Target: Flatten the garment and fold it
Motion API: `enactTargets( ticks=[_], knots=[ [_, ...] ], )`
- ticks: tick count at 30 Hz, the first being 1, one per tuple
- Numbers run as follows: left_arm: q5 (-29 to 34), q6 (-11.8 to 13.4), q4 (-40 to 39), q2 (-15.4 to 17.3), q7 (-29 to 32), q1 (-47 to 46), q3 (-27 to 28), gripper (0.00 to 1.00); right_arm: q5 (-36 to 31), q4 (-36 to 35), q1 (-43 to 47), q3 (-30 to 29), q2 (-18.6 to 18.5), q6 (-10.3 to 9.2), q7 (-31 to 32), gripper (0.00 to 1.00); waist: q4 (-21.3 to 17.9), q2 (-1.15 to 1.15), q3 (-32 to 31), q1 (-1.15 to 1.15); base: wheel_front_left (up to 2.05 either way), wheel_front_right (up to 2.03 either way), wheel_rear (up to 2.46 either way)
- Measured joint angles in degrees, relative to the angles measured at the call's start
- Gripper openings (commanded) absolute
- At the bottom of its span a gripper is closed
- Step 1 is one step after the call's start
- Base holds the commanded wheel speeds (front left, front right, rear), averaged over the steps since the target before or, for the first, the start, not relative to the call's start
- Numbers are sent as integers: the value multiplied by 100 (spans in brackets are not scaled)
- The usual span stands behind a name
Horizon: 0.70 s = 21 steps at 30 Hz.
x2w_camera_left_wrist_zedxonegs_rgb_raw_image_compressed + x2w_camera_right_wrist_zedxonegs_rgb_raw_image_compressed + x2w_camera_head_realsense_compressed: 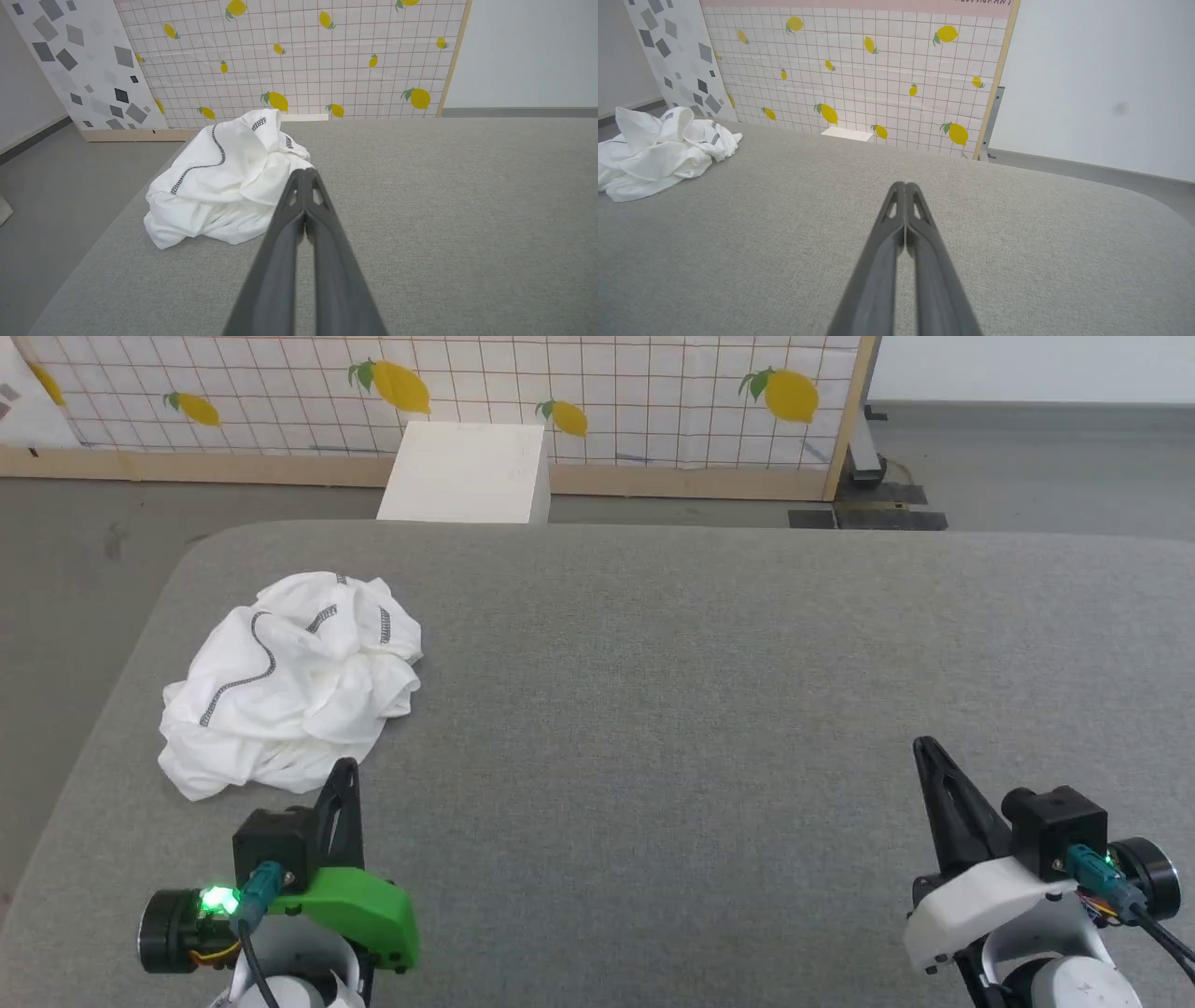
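Observation:
The garment [291, 681], a white shirt with dark zigzag stitching, lies crumpled in a heap on the left part of the grey table [700, 691]. It also appears in the left wrist view, garment [224, 182], and at the far left of the right wrist view, garment [658, 151]. My left gripper [347, 767] is shut and empty, its tips just short of the heap's near edge. In its own view the left gripper [304, 171] has its fingers pressed together. My right gripper [924, 745] hovers at the lower right, shut and empty, far from the shirt; the right gripper [905, 185] shows closed fingers.
A rigid white box [467, 471] stands on the floor behind the table's far edge. A lemon-patterned tiled panel [448, 392] backs the scene. The table's left edge runs close beside the shirt, with grey floor [75, 560] below.

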Motion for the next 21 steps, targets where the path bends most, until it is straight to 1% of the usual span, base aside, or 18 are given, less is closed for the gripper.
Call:
enactTargets(
  ticks=[21],
  knots=[
    [0, 0, 0, 0, 0, 0, 1, 0, 0, 0, 0, 1, 0, 0, 0, 0, 0, 0, 0, 0, 0, 0, 0]
  ],
)
